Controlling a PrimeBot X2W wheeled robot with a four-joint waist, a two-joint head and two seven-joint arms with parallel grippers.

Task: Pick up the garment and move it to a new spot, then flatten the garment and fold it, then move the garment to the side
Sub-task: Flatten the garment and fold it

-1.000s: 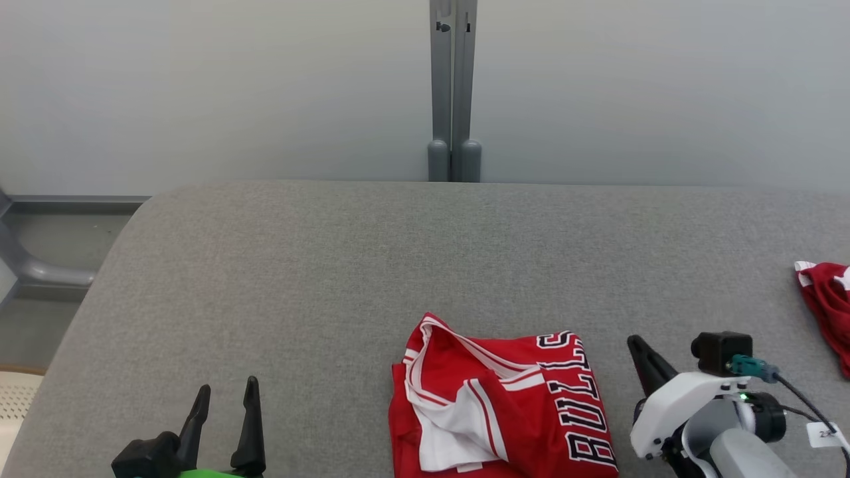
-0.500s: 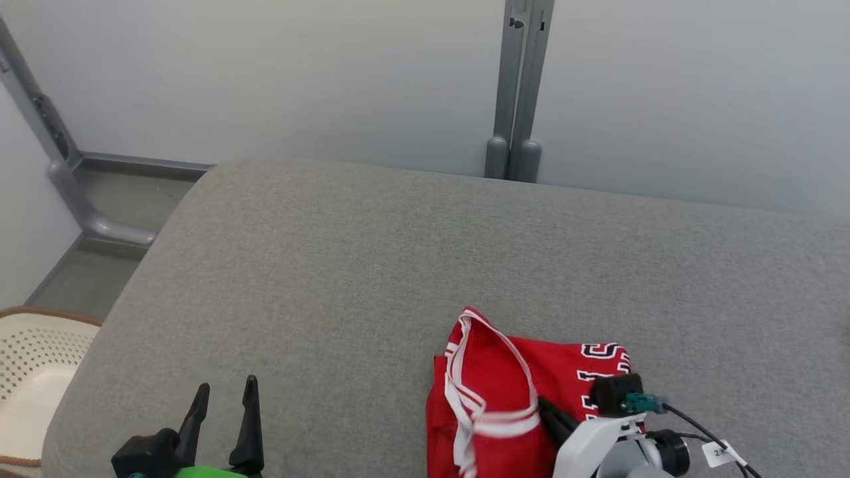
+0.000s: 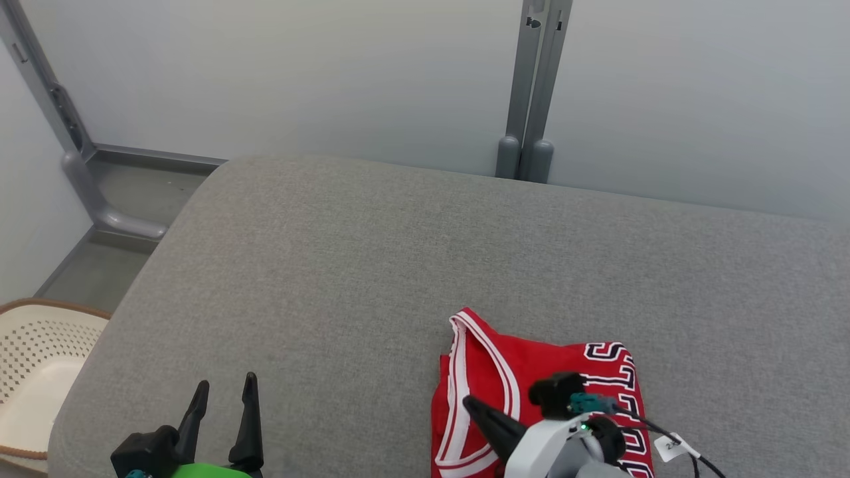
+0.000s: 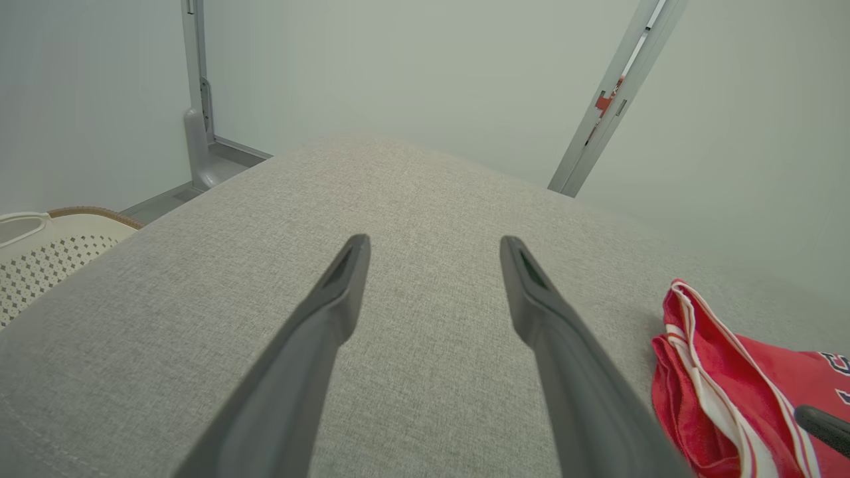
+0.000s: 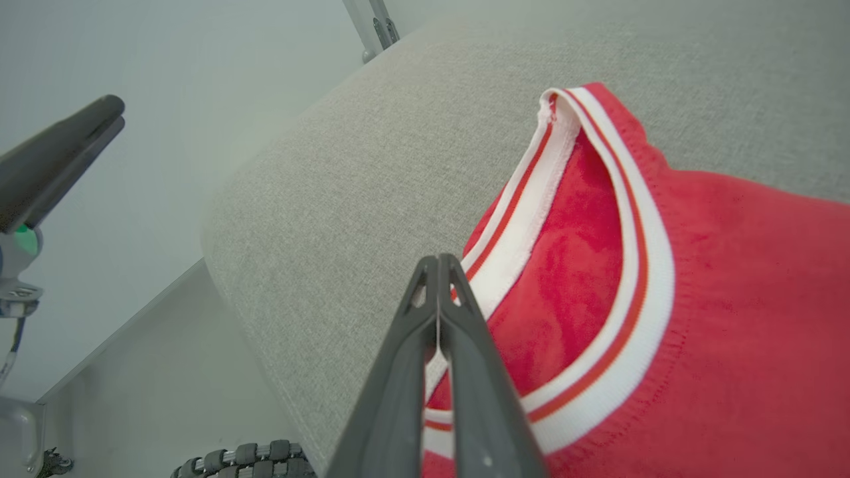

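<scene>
One red garment [image 3: 564,362], trimmed with white bands and lettered in black and white, is being borne, folded, by the one grey padded table [image 3: 372,265], near the front edge and right of the middle in the head view; two grippers are being shown, each with two dark fingers. The right gripper [image 3: 473,403] is being held clenched, its two fingers pressed flat together; in the right wrist view its tip is being poised over the white-and-red band of the garment's opening; whether cloth is being pinched, or even touched, cannot be told. The left gripper [image 3: 227,382] is being held released, its two fingers spread wide with bare table between them; it is being kept well apart from the garment, which is lying to its right. One cream perforated basket [image 3: 40,345] with a brown rim is being shown beside the table's left end, lower than the tabletop; two grey upright rails [image 3: 521,99] are being shown side by side against the pale wall behind the table.
</scene>
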